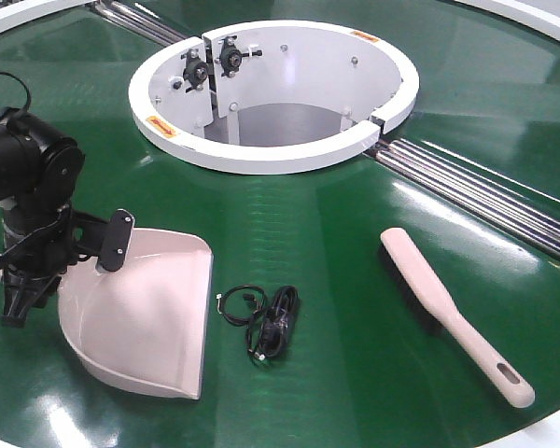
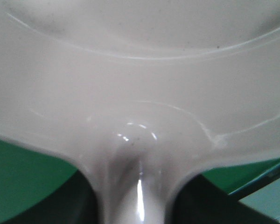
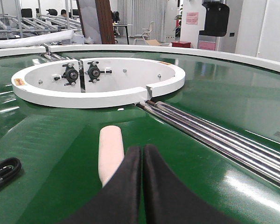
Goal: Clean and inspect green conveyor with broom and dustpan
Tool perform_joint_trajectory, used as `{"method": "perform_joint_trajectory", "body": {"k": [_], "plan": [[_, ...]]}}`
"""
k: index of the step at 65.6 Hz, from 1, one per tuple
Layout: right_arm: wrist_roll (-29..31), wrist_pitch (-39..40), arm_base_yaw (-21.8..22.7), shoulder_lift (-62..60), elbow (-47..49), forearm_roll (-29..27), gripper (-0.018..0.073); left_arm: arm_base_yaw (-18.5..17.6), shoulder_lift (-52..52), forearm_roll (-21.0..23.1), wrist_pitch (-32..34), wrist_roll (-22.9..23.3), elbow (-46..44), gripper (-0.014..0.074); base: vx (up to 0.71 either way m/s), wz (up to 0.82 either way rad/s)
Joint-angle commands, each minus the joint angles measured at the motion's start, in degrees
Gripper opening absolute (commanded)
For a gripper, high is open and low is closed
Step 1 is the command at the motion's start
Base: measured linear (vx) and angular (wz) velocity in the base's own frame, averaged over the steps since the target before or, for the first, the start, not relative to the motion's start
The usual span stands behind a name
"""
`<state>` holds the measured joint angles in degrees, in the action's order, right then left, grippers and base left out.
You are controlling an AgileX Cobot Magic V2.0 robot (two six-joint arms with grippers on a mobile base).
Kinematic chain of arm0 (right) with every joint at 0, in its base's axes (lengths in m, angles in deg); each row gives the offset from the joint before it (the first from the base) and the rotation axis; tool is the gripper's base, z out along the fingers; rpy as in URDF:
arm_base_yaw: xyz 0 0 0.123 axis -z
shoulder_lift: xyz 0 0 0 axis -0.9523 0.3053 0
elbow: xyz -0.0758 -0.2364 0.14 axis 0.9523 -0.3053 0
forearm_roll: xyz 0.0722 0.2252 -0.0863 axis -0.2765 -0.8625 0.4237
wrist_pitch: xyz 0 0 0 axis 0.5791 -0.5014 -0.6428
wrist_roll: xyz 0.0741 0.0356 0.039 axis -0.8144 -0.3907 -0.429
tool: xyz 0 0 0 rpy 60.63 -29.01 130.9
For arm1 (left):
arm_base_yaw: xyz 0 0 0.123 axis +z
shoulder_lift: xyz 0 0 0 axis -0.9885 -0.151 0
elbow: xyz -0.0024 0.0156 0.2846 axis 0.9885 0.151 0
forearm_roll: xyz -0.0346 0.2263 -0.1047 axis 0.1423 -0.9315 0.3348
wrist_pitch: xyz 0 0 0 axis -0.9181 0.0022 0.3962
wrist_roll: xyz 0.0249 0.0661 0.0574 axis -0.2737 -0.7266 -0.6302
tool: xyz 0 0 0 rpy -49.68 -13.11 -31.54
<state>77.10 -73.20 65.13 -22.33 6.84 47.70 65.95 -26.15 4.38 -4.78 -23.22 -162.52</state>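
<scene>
The left tool [image 1: 37,280] was closed on the dustpan [image 1: 149,317]. In its wrist view the dark fingers [image 2: 56,205] lay tight against both sides of the handle's neck. The pan rested flat on the green conveyor counter [image 1: 355,373], its straight lip facing a coiled black cable [image 1: 273,322] just beside it.

The right tool [image 3: 143,150] hung low over the counter, jaws pressed together with nothing between them. The rounded end of the broom [image 3: 110,149] showed just past its fingertips. The broom lay flat, well to the right of the cable, with its slotted handle end toward the near rim.

The step in hand looked like fetching the broom. The next move would call for the right jaws to open and settle around the slim handle, before the cable could be swept into the pan.

The counter was glossy dark green and streaked with reflections, around a white central ring [image 1: 271,154] with steel rollers [image 1: 476,191] running out from it. Apart from the cable, no litter showed.
</scene>
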Motion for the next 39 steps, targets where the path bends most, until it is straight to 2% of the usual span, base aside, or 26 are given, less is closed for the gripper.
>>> {"method": "perform_joint_trajectory", "body": {"k": [1, 39], "plan": [[0.00, 4.44, 0.17, -0.61, -0.18, 0.11, -0.0008, -0.27, 2.84, -0.69, -0.69, 1.02, -1.68, -0.0006, 0.00, 0.00], [0.00, 4.39, 0.17, -0.57, -0.18, 0.11, -0.0008, -0.27, 2.84, -0.69, -0.69, 1.02, -1.68, -0.0006, 0.00, 0.00]]}}
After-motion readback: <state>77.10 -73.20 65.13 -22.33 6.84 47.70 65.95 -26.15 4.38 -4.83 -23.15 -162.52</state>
